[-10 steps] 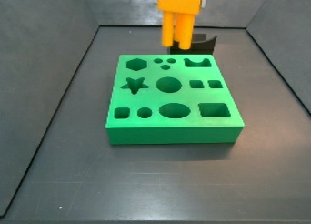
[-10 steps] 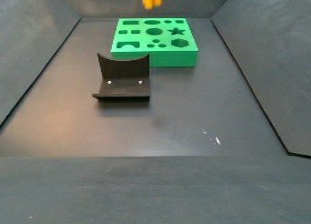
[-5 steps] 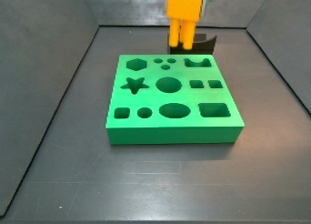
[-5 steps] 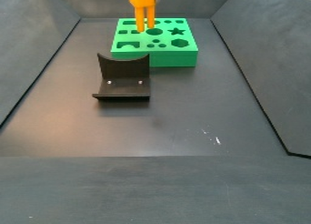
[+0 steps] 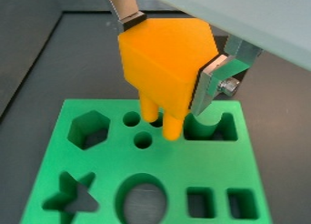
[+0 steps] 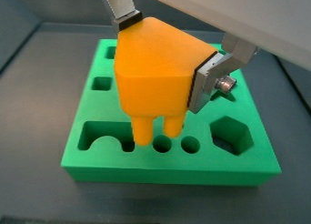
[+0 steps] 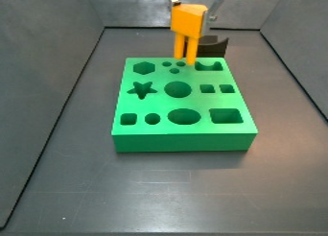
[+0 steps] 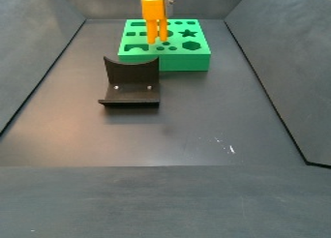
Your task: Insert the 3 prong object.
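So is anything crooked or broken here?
Nothing stands out. The gripper holds the 3 prong object upright, prongs down over the green board. The fixture stands apart on the floor.

Lab test rig, dark walled bin [image 8: 168, 126], fixture [image 8: 131, 84]

Green board [image 7: 182, 103] with shaped holes (star, hexagon, circles, oval, squares) lies flat on the dark bench [image 8: 195, 155], toward one end. Fixture [image 8: 131, 82] stands apart from the board, nearer the bench's other end, upright.
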